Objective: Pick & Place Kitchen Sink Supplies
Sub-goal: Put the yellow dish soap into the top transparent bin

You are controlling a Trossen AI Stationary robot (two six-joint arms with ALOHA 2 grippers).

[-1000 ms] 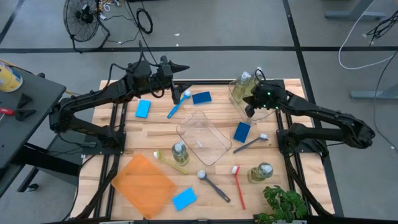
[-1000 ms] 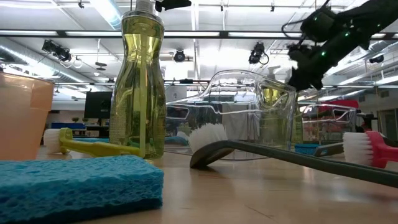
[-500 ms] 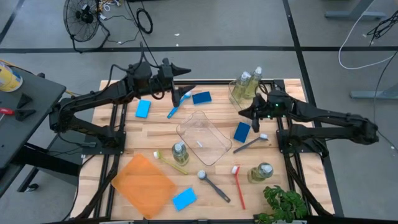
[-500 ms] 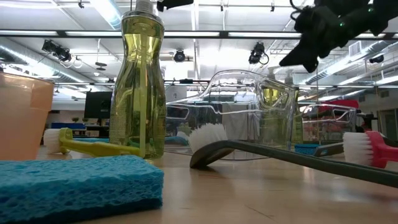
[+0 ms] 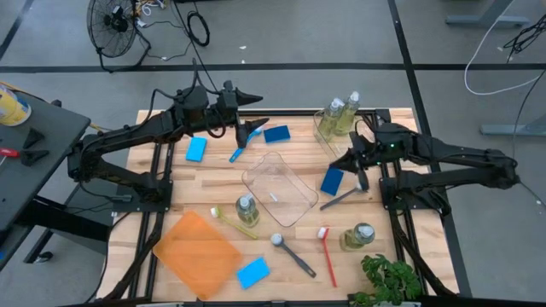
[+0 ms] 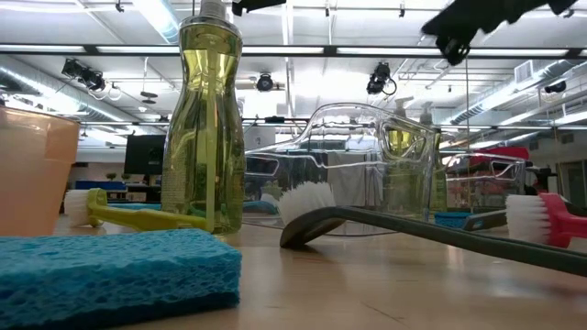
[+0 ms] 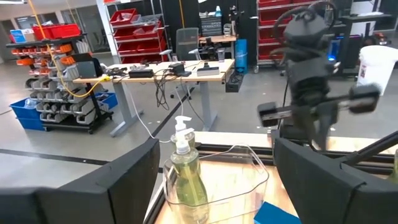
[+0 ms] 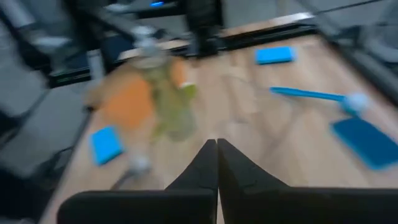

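Orange tray (image 5: 199,254), clear tub (image 5: 280,188) (empty), plant (image 5: 390,280), floor fan (image 5: 113,23).

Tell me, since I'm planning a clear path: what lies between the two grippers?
In the high view, a blue sponge, bare table and the rim of a clear tub lie between the left gripper and right gripper.

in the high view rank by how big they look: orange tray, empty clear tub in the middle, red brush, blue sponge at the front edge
1. orange tray
2. clear tub, close behind the tray
3. red brush, long but thin
4. blue sponge, though it may cover as much area as the brush
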